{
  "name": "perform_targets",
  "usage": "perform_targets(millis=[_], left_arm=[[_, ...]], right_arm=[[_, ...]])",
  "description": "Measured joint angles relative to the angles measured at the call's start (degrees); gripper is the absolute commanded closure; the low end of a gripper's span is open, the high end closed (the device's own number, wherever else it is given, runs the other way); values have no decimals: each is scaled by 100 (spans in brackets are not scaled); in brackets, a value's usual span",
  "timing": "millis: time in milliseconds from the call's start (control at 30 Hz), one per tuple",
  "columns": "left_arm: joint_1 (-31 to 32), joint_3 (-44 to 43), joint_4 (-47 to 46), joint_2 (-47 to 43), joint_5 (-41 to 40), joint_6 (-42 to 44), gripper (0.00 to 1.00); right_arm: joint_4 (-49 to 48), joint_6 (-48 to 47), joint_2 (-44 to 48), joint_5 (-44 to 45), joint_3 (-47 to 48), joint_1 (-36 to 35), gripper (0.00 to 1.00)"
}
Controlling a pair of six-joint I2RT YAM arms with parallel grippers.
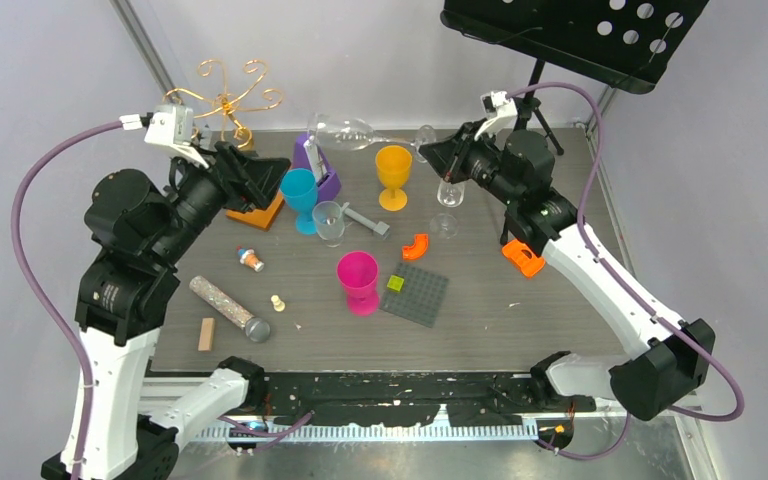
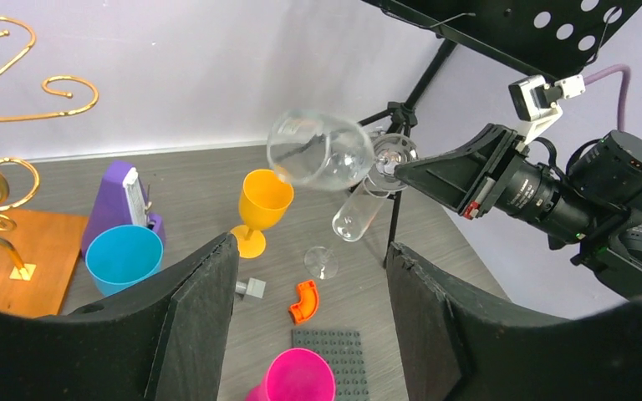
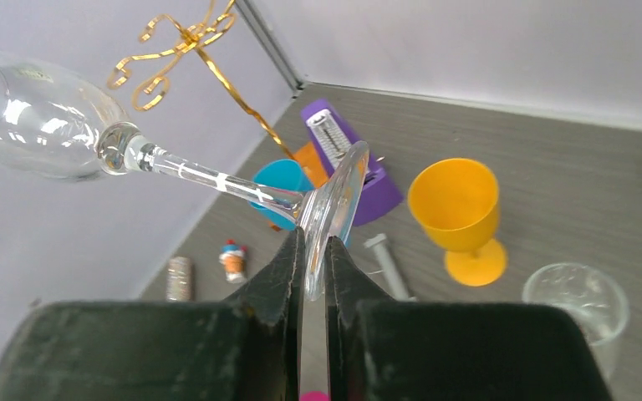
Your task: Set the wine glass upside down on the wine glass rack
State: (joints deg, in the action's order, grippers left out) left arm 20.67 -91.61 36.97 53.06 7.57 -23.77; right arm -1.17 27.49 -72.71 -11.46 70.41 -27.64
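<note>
Gold wire curls into the wine glass rack, which stands at the back left of the tabletop on a flat orange base. No glass hangs on its scroll arms.

The wine glass is up in the air, to the right of the rack and apart from it. It lies roughly on its side, with the bowl toward the rack and the stem running back to the right. In the top view it sits over the purple metronome and just behind the yellow goblet.

The right hand grasps the glass by its foot. Both fingers are pinched on the rim of the flat disc, one on each face. The stem and bowl stick out past the fingertips, unsupported.

The left hand is released, its jaws standing wide with nothing between them. It hangs just in front of the rack's base and faces across the tabletop toward the glass without touching it.

On the tabletop below stand a blue cup, a pink cup and a short clear tumbler. A black music stand rises at the back right.
</note>
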Motion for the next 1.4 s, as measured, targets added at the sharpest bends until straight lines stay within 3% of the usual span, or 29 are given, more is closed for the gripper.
perform_targets(millis=[267, 433, 600, 767, 1133, 1400], left_arm=[[0, -411, 105, 103, 420, 525, 26], [37, -702, 111, 273, 1429, 789, 26], [708, -1152, 330, 763, 2046, 1211, 24], [1233, -863, 492, 1062, 2068, 1443, 23], [1362, -153, 463, 940, 2059, 1375, 25], [1397, 44, 232, 907, 2116, 1196, 39]], right_arm=[[-258, -2070, 345, -20, -402, -4, 95], [-542, -3429, 837, -557, -704, -31, 95], [-890, -4489, 1126, -1473, -695, -210, 95], [-876, -5375, 1062, -2146, -343, -584, 95], [-820, -6210, 951, -2426, 109, -1200, 95], [-807, -6487, 929, -2328, 149, -1534, 95]])
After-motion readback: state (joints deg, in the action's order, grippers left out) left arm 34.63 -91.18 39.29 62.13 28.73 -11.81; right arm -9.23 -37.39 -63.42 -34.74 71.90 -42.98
